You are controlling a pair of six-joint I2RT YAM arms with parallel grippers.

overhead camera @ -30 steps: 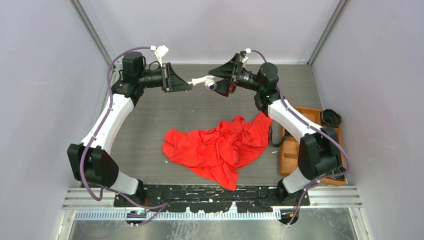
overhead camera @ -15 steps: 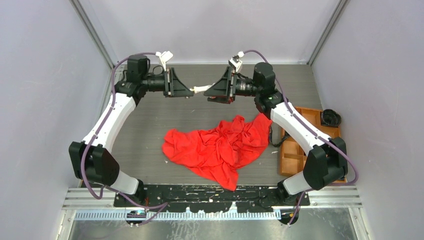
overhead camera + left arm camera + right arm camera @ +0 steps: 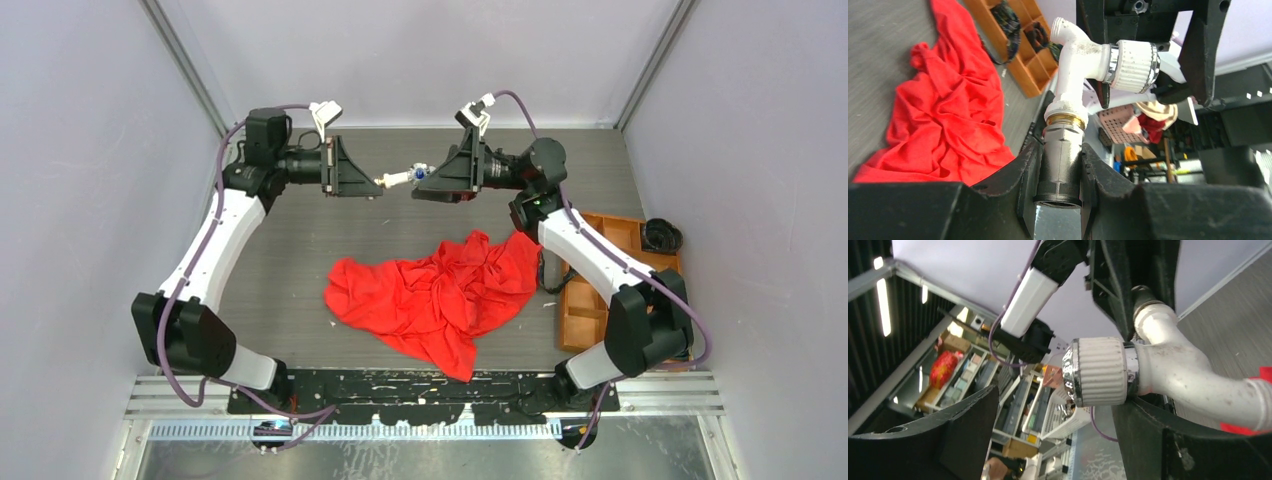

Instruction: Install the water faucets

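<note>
Mid-air: white tap [image 3: 1068, 82] w/ ribbed knob [image 3: 1133, 60]

Here's the grey, wood-grained table [image 3: 290, 250], filling the middle of the overhead view. Dead centre, slightly toward the bottom, a red cloth [image 3: 430, 295] lies crumpled in a heap. Over at the right edge sits an orange tray [image 3: 572, 318], partly hidden, with dark coiled parts in its compartments in the left wrist view. A black coil [image 3: 662, 236] rests at the tray's upper right corner.
</note>
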